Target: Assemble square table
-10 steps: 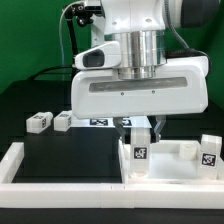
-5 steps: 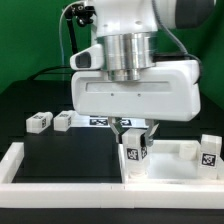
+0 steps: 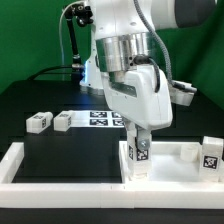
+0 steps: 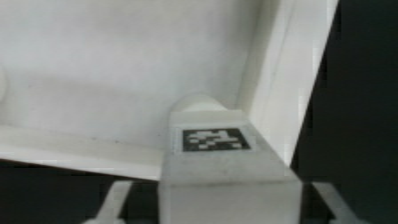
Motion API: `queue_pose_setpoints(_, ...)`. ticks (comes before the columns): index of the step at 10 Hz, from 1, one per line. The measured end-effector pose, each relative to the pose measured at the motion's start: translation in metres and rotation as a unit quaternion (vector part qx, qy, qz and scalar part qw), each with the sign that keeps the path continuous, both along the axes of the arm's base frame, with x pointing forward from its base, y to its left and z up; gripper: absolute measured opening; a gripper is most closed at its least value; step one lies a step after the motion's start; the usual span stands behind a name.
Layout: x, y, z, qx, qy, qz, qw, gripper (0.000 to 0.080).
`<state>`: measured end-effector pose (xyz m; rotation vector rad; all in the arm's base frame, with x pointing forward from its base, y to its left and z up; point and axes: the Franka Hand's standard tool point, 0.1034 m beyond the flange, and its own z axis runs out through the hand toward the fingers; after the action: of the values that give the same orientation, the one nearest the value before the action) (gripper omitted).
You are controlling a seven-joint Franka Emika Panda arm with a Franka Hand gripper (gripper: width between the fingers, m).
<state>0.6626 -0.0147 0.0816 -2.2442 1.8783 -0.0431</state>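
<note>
As the hand [image 3: 137, 138] has swivelled, its gripped leg block [image 3: 139, 154] stays upright

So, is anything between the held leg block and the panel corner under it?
Nothing visible does. The end effector grips the leg block directly, and the block stands at a corner of the square panel.

Leg block [image 3: 138, 153] upright on panel [image 3: 178, 168] (a corner).

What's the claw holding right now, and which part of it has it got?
The claw holds a white tagged leg block by its upper end, gripped on two opposite sides. The block stands upright at a corner of the square panel.
</note>
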Motion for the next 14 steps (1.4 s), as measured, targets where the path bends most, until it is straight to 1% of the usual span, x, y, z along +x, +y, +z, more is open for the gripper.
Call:
queue_pose_setpoints(1,-0.001,0.005,0.0,0.006,0.01,-0.02,1.0,0.0294)
queue_pose_setpoints(3,-0.001,0.005,0.0,0.001,0.006,0.017,1.0,0.0294)
queue_pose_setpoints(4,-0.003,0.009,-0.001,-0.029,0.005,0.127,0.991,0.0475)
queue_pose_setpoints(5,-0.003,0.01,0.0,-0.045,-0.005,0.245,0.968,0.0589)
queue_pose_setpoints(6,-0.004,0.009,-0.001,-0.05,-0.008,0.277,0.96,0.0589)
queue_pose_setpoints(7,-0.004,0.009,-0.001,-0.053,-0.012,0.302,0.952,0.0639)
queue_pose_setpoints(8,-0.004,0.008,-0.001,-0.062,-0.019,0.36,0.931,0.0646)
queue_pose_setpoints(9,-0.004,0.008,-0.001,-0.065,-0.022,0.38,0.922,0.0646)
queue_pose_setpoints(10,-0.003,0.007,-0.001,-0.076,-0.027,0.437,0.896,0.0649)
queue_pose_setpoints(11,0.005,0.006,0.004,-0.108,-0.034,0.553,0.826,0.0649)
queue_pose_setpoints(12,0.009,0.011,0.004,-0.114,-0.038,0.606,0.787,0.0649)
queue_pose_setpoints(13,0.008,0.009,0.003,-0.113,-0.037,0.6,0.791,0.0649)
queue_pose_setpoints(14,0.008,0.009,0.003,-0.112,-0.035,0.592,0.797,0.0623)
